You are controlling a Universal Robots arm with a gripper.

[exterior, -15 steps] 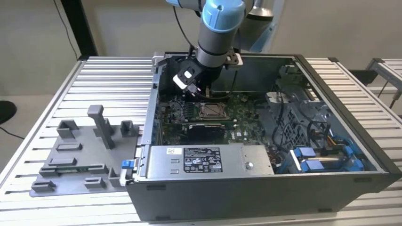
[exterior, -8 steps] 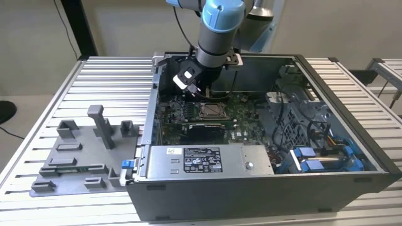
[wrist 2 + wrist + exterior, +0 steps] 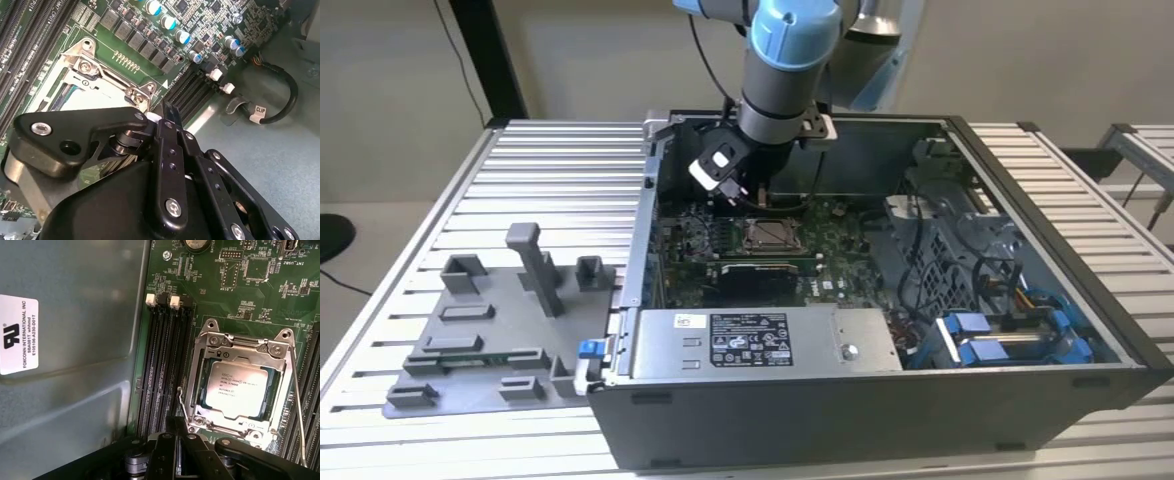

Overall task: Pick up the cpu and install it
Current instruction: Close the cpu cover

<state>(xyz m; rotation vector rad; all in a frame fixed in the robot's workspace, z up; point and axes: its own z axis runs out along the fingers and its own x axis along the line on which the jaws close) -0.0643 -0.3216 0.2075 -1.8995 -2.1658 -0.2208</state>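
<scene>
Inside an open grey steel computer case point(image 3: 854, 410), the small square cpu with the pale silver metal top point(image 3: 235, 390) lies flat in the metal-framed socket point(image 3: 199, 385) of the green motherboard point(image 3: 240, 285). The arm's black gripper point(image 3: 175, 425) hangs just beside the socket's edge, pressed together and pinching nothing. The install step looks close to done (the chip appears level within its frame). Doing it well seems to call for a check that the chip sits square and flat on all four sides, with any movement of the gripper kept vertical and clear of the thin wire latch lever point(image 3: 298, 405) and the black memory slots point(image 3: 162, 370) near it. The case rests on a ribbed aluminium desk point(image 3: 547, 170); a grey plastic fixture tray point(image 3: 467, 350) sits on the exterior view's left, and a plain pale wall point(image 3: 587, 60) closes the room behind.
</scene>
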